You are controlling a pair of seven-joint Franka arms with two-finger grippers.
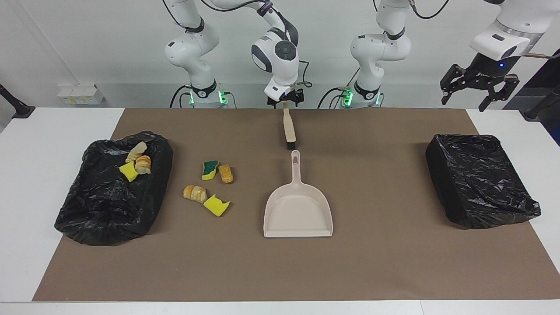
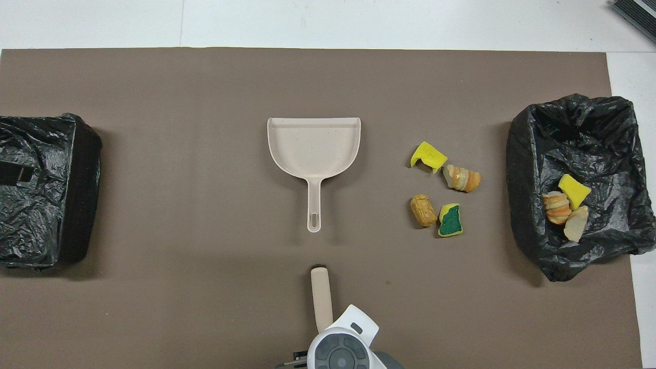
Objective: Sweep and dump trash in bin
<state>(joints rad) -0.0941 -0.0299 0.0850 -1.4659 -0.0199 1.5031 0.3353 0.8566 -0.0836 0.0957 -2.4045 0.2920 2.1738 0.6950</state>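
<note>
Paper (image 1: 393, 262) brown, covering white table (image 1: 43, 175)

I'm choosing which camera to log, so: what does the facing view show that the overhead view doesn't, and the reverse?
Only the facing view shows both arm bases and the left gripper, raised by the bin at the left arm's end, fingers apart.

Only the overhead view shows the dark green face of one scrap square on, and well into the trash-holding bin.

Both show the right gripper at the brush handle's end, the dustpan, four scraps on the mat, three in the bin at the right arm's end.
</note>
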